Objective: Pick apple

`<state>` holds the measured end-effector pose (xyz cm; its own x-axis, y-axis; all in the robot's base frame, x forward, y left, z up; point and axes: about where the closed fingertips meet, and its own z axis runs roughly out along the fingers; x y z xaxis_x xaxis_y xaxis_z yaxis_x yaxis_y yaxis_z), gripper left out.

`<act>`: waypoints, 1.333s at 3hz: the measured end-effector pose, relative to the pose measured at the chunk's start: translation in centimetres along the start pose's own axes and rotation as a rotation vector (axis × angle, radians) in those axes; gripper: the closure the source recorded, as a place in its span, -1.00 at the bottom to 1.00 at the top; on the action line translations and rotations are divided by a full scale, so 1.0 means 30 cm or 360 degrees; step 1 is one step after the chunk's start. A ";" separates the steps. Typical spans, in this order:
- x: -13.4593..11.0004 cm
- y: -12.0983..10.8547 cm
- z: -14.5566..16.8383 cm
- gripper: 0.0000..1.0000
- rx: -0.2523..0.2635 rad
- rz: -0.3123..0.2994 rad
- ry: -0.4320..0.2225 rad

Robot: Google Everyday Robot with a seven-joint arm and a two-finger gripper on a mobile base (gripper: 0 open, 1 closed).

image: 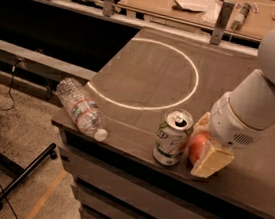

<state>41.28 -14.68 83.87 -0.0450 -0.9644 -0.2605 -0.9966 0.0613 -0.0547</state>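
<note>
The reddish-orange apple (197, 146) sits near the front edge of the dark table (151, 78), just right of the green-and-white soda can (172, 137). My gripper (205, 144) has come down from the right and is closing around the apple. One pale finger (212, 161) is in front of it and the other (202, 122) is behind it. The arm's white body hides most of the apple's right side.
A clear plastic water bottle (81, 108) lies on its side at the table's front left corner, overhanging the edge. A white circle (195, 74) is painted on the tabletop. A railing and wooden benches with clutter run along the back.
</note>
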 end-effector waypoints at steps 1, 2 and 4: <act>-0.002 0.000 -0.007 0.57 -0.0002 0.0000 0.0000; 0.029 -0.042 -0.057 0.99 0.0046 0.0024 -0.0010; 0.165 -0.189 -0.345 1.00 0.0265 0.0117 -0.0075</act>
<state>45.99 -22.45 92.87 -0.1102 -0.9429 -0.3144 -0.9655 0.1767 -0.1915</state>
